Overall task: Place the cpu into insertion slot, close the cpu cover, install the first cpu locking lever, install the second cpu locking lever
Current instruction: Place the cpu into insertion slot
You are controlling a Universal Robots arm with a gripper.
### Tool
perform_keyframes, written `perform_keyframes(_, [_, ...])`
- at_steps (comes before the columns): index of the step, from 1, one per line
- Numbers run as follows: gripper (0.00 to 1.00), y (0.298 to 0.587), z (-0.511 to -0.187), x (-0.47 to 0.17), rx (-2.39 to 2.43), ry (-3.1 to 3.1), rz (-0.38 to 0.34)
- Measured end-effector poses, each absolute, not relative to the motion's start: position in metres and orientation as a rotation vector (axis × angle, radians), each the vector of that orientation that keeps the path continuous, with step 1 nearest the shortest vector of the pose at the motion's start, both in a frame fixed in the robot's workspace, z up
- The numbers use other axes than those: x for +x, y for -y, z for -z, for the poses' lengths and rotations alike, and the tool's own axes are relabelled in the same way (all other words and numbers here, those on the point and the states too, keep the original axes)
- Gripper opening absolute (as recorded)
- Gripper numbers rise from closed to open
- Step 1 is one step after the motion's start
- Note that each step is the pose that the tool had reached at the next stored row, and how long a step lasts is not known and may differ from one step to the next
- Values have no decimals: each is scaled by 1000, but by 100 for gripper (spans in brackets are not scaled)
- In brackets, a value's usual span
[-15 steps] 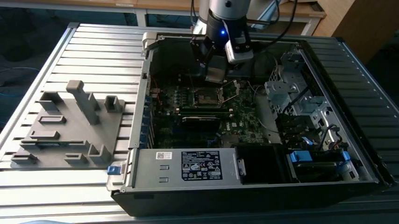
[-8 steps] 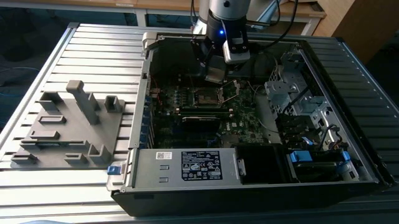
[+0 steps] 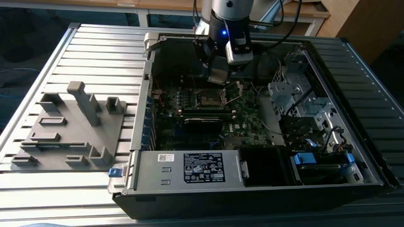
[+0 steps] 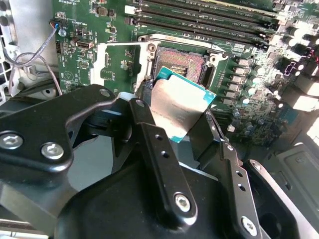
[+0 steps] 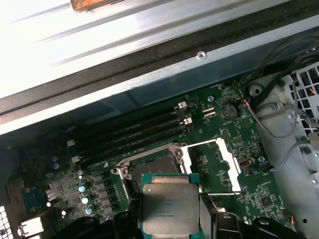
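nearest in the exterior view, the power supply (image 3: pixel 189 168) fills the front of the open computer case (image 3: pixel 252 201), which sits on a slatted metal desk (image 3: pixel 94 47). a grey fixture block (image 3: pixel 69 132) lies on the desk at the exterior view's left. deeper in the case, the claw (image 3: pixel 218 78) hangs above the motherboard, gripping the cpu (image 3: pixel 217 74) over the insertion slot (image 3: pixel 208 98). the cpu cover (image 3: pixel 235 92) is swung up beside the slot.

in the second wrist view, the claw (image 4: pixel 175 112) has its black fingers (image 4: pixel 149 129) clamped on opposite edges of the cpu (image 4: pixel 179 104), which is tilted. the insertion slot (image 4: pixel 182 62) beyond it lies bare, with the cpu cover (image 4: pixel 101 64) folded open alongside and memory slots (image 4: pixel 209 20) further off.

in the first wrist view, the cpu (image 5: pixel 170 204) hovers near the insertion slot (image 5: pixel 154 167), not seated. the cpu cover (image 5: pixel 232 159) is open.
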State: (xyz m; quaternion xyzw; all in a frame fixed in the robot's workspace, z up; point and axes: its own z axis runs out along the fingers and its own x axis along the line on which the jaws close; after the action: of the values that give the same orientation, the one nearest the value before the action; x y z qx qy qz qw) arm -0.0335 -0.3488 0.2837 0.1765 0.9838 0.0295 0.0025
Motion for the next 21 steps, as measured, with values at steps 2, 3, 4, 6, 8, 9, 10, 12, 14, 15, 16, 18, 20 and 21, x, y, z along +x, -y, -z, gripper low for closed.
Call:
perform_keyframes(2, [54, 349, -284, -33, 580, -3080, -92])
perform_keyframes(3, [54, 349, -284, -33, 597, -3077, -92])
perform_keyframes(4, [54, 349, -283, -33, 616, -3073, -92])
perform_keyframes(6, [54, 349, -283, -33, 658, -3063, -92])
perform_keyframes(8, [54, 349, -283, -33, 713, -3050, -92])
perform_keyframes(9, [54, 349, -283, -33, 740, -3043, -92])
perform_keyframes(10, [54, 349, -283, -33, 767, -3036, -92])
perform_keyframes(12, [54, 349, -282, -33, 822, -3020, -91])
perform_keyframes(14, [54, 349, -282, -33, 876, -3004, -91])
perform_keyframes(15, [54, 349, -282, -33, 903, -2995, -91])
perform_keyframes(16, [54, 349, -282, -33, 931, -2986, -91])
perform_keyframes(18, [54, 349, -282, -33, 973, -2972, -90])
perform_keyframes(20, [54, 349, -282, -33, 976, -2971, -90])
perform_keyframes(21, [54, 349, -281, -33, 977, -2971, -90])
